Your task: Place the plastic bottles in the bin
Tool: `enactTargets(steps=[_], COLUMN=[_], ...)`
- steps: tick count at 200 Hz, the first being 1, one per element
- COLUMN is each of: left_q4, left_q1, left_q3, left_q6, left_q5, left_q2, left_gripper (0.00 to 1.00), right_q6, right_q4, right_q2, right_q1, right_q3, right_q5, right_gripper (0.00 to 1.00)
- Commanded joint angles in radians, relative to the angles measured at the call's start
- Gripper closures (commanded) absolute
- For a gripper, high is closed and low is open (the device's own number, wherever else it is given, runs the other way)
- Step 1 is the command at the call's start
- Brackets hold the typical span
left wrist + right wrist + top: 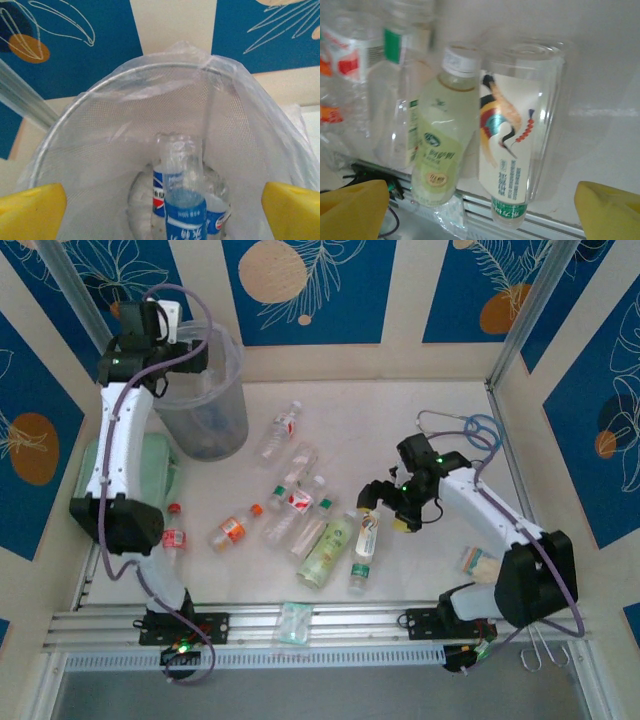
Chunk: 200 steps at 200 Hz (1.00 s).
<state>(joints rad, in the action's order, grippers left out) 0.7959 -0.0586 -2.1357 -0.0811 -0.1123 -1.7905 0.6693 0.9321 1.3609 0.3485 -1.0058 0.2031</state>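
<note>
- My right pincer (480,212) hung open just above two bottles lying side by side, and it held nothing.
- The crane bottle (512,135) lay straight below me. Its long axis ran across the line from finger to finger, so I judged a plain drop would straddle its width.
- The green bottle (437,145) lay against it on the side toward the other bottles. A closing finger could have caught that one too.
- My left pincer (161,210) hung open over the bin (125,80), holding nothing.
- The bin stood in the far left corner, well apart from my right pincer, with the left arm much nearer to it.
- Inside its bag lay blue bottles (182,165), at least two, one of them neck up.
- The loose bottles (290,505) lay mid-table between my arms.
</note>
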Motion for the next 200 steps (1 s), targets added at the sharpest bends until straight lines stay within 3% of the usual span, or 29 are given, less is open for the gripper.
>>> enactTargets(steps=[1, 43, 63, 83, 135, 200], left_q4=[-0.082, -0.192, -0.346, -0.495, -0.620, -0.666], left_q1=[-0.093, -0.251, -0.337, -0.411, -0.460, -0.477], left_q3=[0.140, 0.468, 0.678, 0.860, 1.069, 1.098], left_q6=[-0.011, 0.152, 0.261, 0.368, 0.493, 0.508], left_q5=[-0.079, 0.178, 0.329, 0.413, 0.447, 0.442], left_q2=[0.202, 0.424, 0.490, 0.539, 0.551, 0.502], left_gripper=[0.00, 0.00, 0.00, 0.00, 0.00, 0.00], right_q6=[0.082, 0.119, 0.118, 0.121, 0.105, 0.090], right_q4=[0.005, -0.063, -0.082, -0.108, -0.112, -0.074], right_q2=[0.039, 0.137, 0.178, 0.208, 0.260, 0.191], right_q1=[0.012, 0.022, 0.016, 0.012, 0.001, -0.046], right_q3=[0.010, 0.013, 0.002, -0.002, -0.011, -0.001], right_q5=[-0.044, -0.053, -0.081, -0.074, -0.072, -0.082], right_gripper=[0.07, 0.11, 0.12, 0.14, 0.24, 0.40])
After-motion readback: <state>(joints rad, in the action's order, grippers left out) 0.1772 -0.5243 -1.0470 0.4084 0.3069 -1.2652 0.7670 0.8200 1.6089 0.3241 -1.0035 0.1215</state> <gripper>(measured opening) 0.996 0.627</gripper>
